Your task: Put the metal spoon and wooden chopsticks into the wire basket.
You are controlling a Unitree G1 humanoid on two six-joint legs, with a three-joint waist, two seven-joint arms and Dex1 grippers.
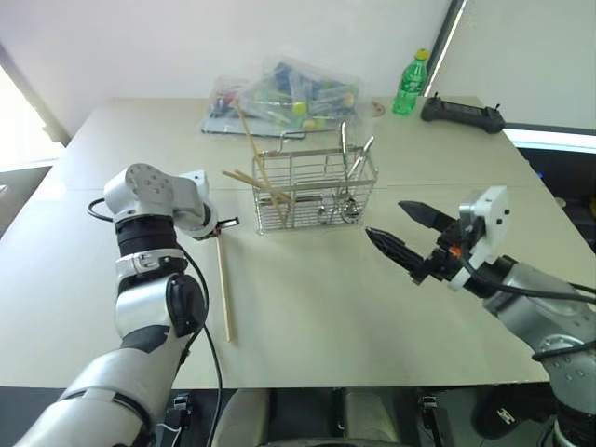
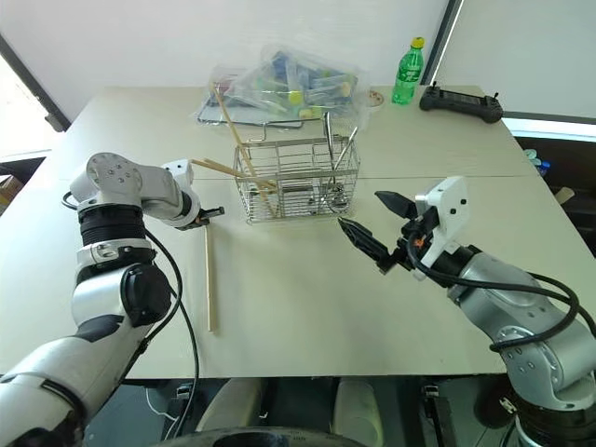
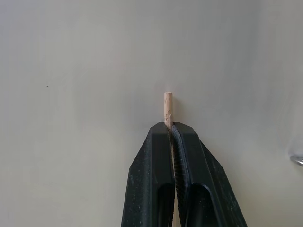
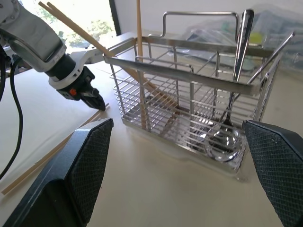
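Observation:
The wire basket [image 1: 314,191] stands mid-table. Leaning inside it are wooden chopsticks [image 1: 250,140] and metal spoons [image 4: 242,38], their bowls down in its right end. One more pale chopstick [image 1: 223,289] lies flat on the table left of the basket, running toward the front edge. My left gripper [image 1: 223,224] points down at that stick's far end and is shut on its tip [image 3: 168,103], which pokes out past the closed fingers [image 3: 156,156]. My right gripper [image 1: 385,219] hovers open just right of the basket, aimed at it, with nothing held.
A clear plastic bag [image 1: 284,98] of colourful items lies behind the basket. A green bottle [image 1: 410,84] and a black controller [image 1: 461,114] sit at the back right. The table's front edge [image 1: 307,384] runs close below the lying chopstick.

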